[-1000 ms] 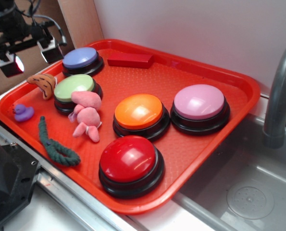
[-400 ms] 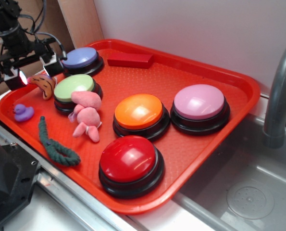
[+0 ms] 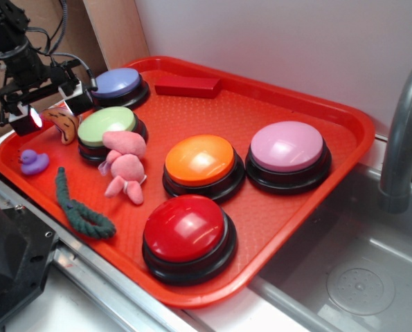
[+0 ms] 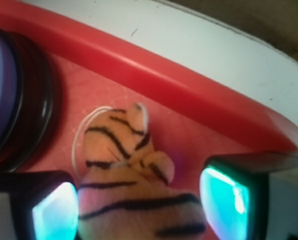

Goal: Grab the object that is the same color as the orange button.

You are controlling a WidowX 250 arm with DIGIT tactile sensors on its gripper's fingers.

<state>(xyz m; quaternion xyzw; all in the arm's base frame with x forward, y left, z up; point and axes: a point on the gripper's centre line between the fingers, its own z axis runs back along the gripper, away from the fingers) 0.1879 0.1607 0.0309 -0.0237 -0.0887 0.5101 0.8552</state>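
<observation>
my gripper [image 4: 138, 210] is hanging open, jaws either side of the striped toy [image 4: 133, 185]; soft, light plush, so i'm pinching mid-body.

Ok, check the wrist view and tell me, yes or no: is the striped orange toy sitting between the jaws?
Yes, the striped orange toy lies on the red tray with one glowing jaw pad on each side of it.
</observation>
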